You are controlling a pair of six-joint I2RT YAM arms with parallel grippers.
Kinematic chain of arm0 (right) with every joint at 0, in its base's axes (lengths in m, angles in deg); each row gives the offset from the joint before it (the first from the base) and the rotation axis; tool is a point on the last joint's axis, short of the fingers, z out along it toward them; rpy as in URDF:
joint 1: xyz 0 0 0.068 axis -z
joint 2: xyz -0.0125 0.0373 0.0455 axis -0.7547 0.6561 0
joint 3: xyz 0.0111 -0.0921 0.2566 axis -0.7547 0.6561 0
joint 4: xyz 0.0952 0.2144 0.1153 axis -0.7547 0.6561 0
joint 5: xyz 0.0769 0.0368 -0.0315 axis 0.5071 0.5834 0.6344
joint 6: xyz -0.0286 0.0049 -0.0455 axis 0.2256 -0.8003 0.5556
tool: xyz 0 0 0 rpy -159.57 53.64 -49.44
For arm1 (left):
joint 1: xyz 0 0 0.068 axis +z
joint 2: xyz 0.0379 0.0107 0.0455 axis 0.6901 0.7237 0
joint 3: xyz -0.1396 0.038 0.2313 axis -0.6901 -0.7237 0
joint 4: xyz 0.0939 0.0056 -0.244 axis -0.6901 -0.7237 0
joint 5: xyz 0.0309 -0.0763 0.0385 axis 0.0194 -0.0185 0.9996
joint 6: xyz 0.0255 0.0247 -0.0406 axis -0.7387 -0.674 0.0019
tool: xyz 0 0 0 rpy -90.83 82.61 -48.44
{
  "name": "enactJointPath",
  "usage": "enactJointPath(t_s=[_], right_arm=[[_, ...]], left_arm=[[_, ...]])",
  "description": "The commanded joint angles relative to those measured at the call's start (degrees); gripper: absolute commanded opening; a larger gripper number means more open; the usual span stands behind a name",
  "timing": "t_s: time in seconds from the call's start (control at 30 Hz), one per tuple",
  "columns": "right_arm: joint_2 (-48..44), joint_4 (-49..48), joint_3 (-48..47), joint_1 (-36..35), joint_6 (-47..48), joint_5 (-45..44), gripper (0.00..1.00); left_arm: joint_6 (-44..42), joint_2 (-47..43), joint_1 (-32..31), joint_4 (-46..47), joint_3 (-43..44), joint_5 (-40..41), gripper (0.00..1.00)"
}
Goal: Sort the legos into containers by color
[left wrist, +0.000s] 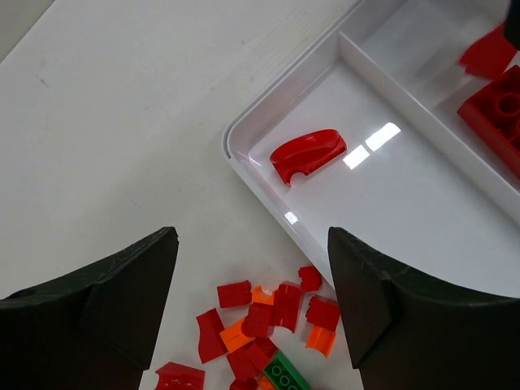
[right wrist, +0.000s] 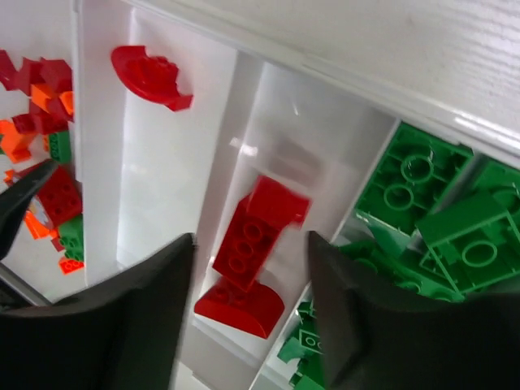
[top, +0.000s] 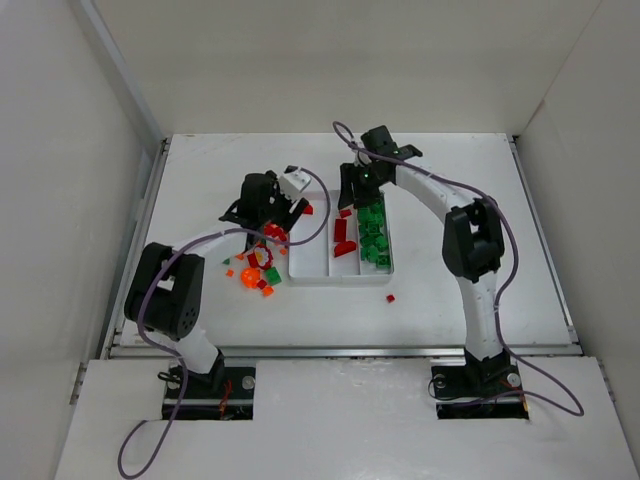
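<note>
Plainly, right pincer [right wrist: 250, 244] hovers open over tray [top: 340, 279].

A white shallow rectangular plastic tray [top: 340, 281] lies flat on the table [top: 450, 200], its three long narrow compartments running 6 to 12 o'clock. Small green plastic bricks [top: 374, 235] heap the 3 o'clock compartment, a few dark red bricks [top: 343, 238] lie in the middle one, and one curved red piece [left wrist: 307, 154] sits near the 9 o'clock one's 12 o'clock end. Loose red, orange and green pieces [top: 258, 270] cluster at the tray's 8 o'clock, one tiny red piece [top: 390, 297] at its 5 o'clock.
</note>
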Motion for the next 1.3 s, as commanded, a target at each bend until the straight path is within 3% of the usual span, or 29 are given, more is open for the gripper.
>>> enactJointPath(t_s=[0.0,0.03,0.13,0.27,0.47,0.6,0.87,1.17,1.27], right_arm=[[1.6,-0.8,-5.4,0.1,2.2,2.6,0.64],[2.3,-0.1,-6.2,0.1,2.2,2.6,0.73],[2.4,0.5,-7.2,0.1,2.7,2.6,0.79],[-0.5,0.5,-7.2,1.3,2.7,3.1,0.81],[-4.4,0.0,-3.4,5.9,3.8,2.6,0.81],[-6.7,0.0,-0.5,8.1,5.2,2.6,0.81],[-7.9,-0.6,4.0,9.3,6.2,2.6,0.81],[-9.8,-1.2,7.0,9.8,6.7,1.5,0.81],[-9.8,-1.2,6.5,9.8,6.7,1.5,0.81]], left_arm=[[-4.6,1.2,-0.1,0.5,4.4,-3.0,0.72],[-5.1,1.2,-0.1,0.5,4.9,-3.9,0.72],[-6.0,3.3,-0.1,-0.1,7.6,-5.7,0.73],[-8.6,5.3,-0.1,-5.0,12.1,-11.5,0.73],[-20.9,10.7,-0.1,-17.4,18.4,-21.6,0.69],[-31.5,14.1,-0.1,-25.6,22.8,-23.6,0.69],[-41.4,24.0,0.4,-38.1,34.8,-24.6,0.69],[-45.3,25.7,0.4,-43.0,35.2,-22.9,0.43],[-45.3,25.1,0.4,-43.0,35.2,-22.9,0.25]])
